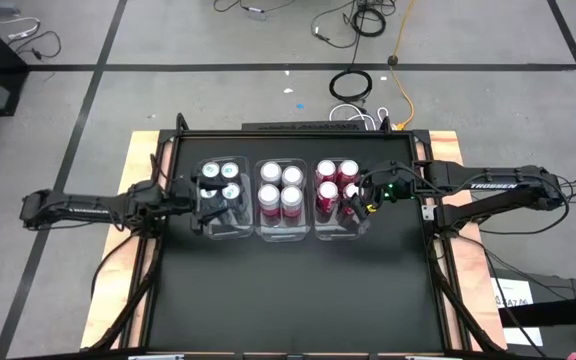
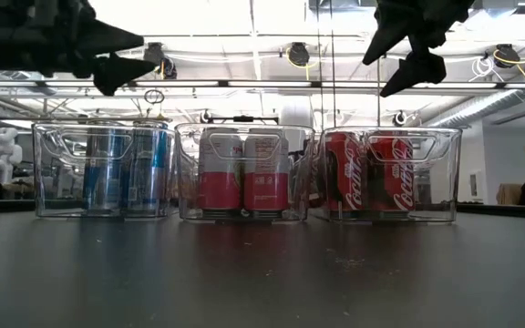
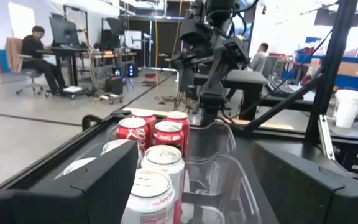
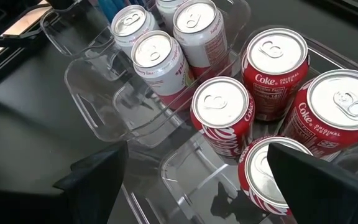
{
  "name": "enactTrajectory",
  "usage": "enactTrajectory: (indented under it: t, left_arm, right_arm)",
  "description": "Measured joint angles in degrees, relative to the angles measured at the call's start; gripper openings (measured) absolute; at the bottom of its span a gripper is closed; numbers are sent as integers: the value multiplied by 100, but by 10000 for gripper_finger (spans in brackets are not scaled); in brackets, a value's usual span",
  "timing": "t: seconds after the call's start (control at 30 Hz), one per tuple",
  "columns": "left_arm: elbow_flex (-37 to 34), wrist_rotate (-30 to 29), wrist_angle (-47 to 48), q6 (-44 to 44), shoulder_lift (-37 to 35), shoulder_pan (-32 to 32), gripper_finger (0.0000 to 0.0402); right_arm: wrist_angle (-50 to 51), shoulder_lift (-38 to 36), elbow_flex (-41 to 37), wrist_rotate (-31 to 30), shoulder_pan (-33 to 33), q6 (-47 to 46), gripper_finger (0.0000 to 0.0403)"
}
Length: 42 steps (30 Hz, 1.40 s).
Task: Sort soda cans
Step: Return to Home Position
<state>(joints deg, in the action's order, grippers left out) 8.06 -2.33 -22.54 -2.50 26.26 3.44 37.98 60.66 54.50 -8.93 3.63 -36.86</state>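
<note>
Black bench [image 1: 288,300] below, both arms reach inward: left end effector [image 1: 213,205] hovers over the left bin [image 2: 53,173], right end effector [image 1: 358,200] over the right bin [image 2: 445,173], each wide open and empty. Along the bench's far side, blue soda cans [image 2: 108,173] stand in the left bin, 4 pink-and-white soda cans [image 2: 244,173] in the middle bin [image 2: 190,173], and red soda cans [image 2: 363,173] in the right bin.

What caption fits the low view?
Blue cans, pink cans, red cans sorted in bins; left gripper and right gripper above.
</note>
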Motion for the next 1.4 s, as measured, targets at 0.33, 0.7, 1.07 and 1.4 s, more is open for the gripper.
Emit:
enactTrajectory:
  t: [0.33, 0.7, 1.07, 1.4]
  left_arm:
    - [-733, 1, 325, -244, -1065, -4, 325]
    - [-766, 54, 1700, -321, -2623, -4, 325]
    - [-768, 221, 2170, -287, -2510, -20, 325]
    - [-770, 215, 2154, -275, -2306, -20, 325]
  right_arm:
    - [9, 0, 0, -2, 1, 0, 377]
    - [90, 0, 0, 0, 1, 195, 377]
    - [224, 0, 0, -2, 3, 348, 377]
    - [223, 0, 0, 0, 3, 349, 377]
